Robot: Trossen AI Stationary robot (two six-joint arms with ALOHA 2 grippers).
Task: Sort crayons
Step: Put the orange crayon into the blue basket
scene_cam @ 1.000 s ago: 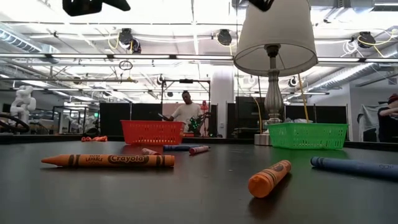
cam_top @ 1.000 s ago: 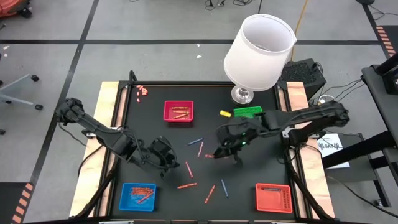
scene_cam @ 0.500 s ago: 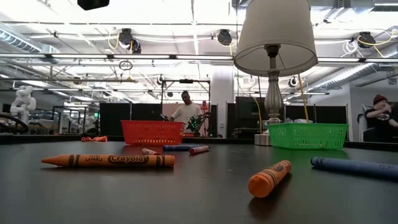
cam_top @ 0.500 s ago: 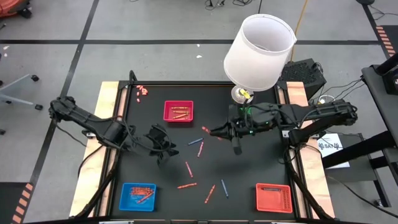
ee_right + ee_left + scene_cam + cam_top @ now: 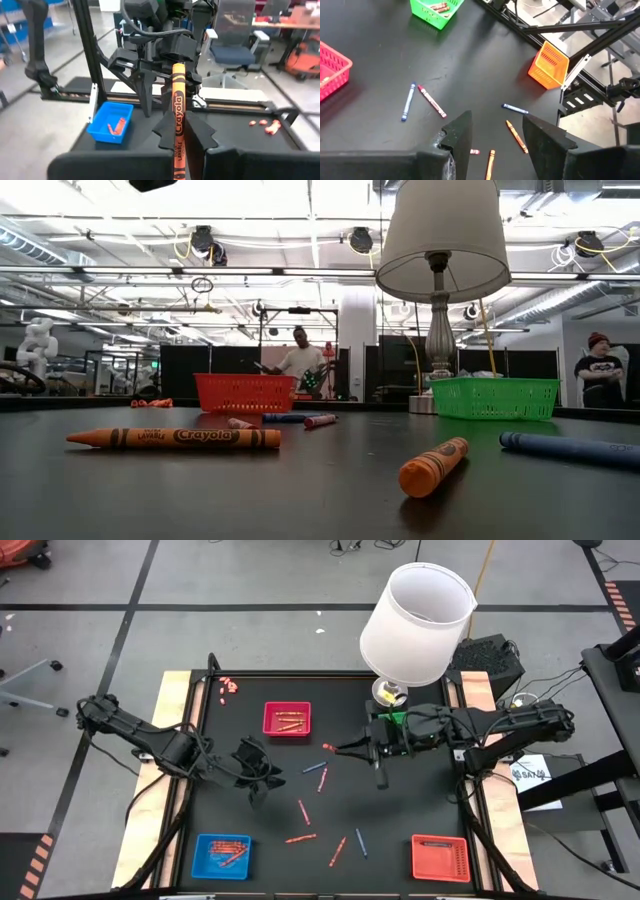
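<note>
Several loose crayons lie flat on the black table: a blue one [image 5: 315, 768], a red one [image 5: 322, 779] and orange ones [image 5: 300, 837] near the middle. In the low view an orange crayon [image 5: 175, 437] lies close by. My right gripper [image 5: 335, 748] hangs high over the middle of the table, pointing level toward the left edge, shut on an orange crayon [image 5: 176, 95]. My left gripper [image 5: 268, 778] hovers open left of the middle, above the loose crayons [image 5: 432, 101], with nothing between its fingers [image 5: 457, 135]. My right gripper pinches the orange crayon's wrapped shaft [image 5: 178, 117] between its two fingers [image 5: 200, 134]. The fingers come level from the table's right side. The crayon is lifted well clear of the table, and its upper end [image 5: 176, 67] sticks out beyond the fingertips; its lower end is hidden between the fingers.
A red tray [image 5: 287, 719] with crayons stands at the far middle, a blue tray [image 5: 222, 854] with crayons near left, an orange tray [image 5: 440, 857] near right. The green tray [image 5: 400, 718] is half hidden under my right arm, beside a white-shaded lamp [image 5: 415, 625]. Small pink bits [image 5: 228, 687] lie far left.
My right gripper has risen and gone toward the far edge with the orange crayon, tipping from pointing downward to nearly level. My left gripper, still open, has risen and drawn a little toward the far edge. Only the right one has left the top of the low view.
</note>
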